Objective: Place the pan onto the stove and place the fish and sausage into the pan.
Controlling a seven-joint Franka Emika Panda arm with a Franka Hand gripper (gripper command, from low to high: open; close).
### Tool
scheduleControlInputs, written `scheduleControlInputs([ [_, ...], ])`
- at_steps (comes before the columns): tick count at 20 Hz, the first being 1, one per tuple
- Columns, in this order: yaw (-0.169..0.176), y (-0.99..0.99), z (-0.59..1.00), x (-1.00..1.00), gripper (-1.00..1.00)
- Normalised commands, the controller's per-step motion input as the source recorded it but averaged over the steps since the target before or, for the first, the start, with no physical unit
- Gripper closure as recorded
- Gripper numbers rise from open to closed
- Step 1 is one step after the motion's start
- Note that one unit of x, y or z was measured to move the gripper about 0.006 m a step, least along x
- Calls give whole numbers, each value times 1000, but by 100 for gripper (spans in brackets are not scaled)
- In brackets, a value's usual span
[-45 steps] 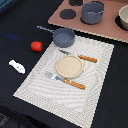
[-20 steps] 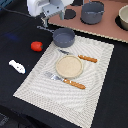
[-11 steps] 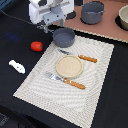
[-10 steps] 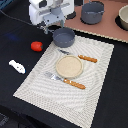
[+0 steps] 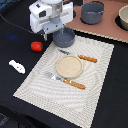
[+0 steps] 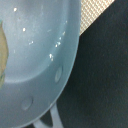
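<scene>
The blue-grey pan (image 5: 64,37) sits at the far corner of the striped placemat (image 5: 60,95). Its thin handle is hidden under my arm. My white gripper (image 5: 47,34) hangs just at the pan's rim on the exterior view's left; its fingers are too blurred to read. The wrist view is filled by the pan's inside (image 6: 35,50), with its handle joint (image 6: 50,117) at the picture's edge and one finger showing at the left edge. The red sausage (image 5: 36,46) and the white fish (image 5: 16,66) lie on the dark table left of the placemat. The pinkish stove (image 5: 102,30) is at the far right.
A larger grey pot (image 5: 92,12) and a pale bowl (image 5: 123,17) stand on the stove. On the placemat lie a tan plate (image 5: 69,66) and two pieces of orange-handled cutlery (image 5: 88,59) (image 5: 75,84). The dark table (image 6: 100,80) surrounds the placemat.
My arm has come into view from the far left and has moved down over the pan's handle side. The pan, fish and sausage have not moved.
</scene>
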Motion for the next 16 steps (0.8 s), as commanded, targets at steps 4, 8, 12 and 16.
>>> scheduleControlInputs([
  [4,-32,98,-268,108,-100],
  [8,-32,76,-219,89,-100],
  [12,-19,80,-120,76,100],
  [16,-5,45,-65,70,100],
])
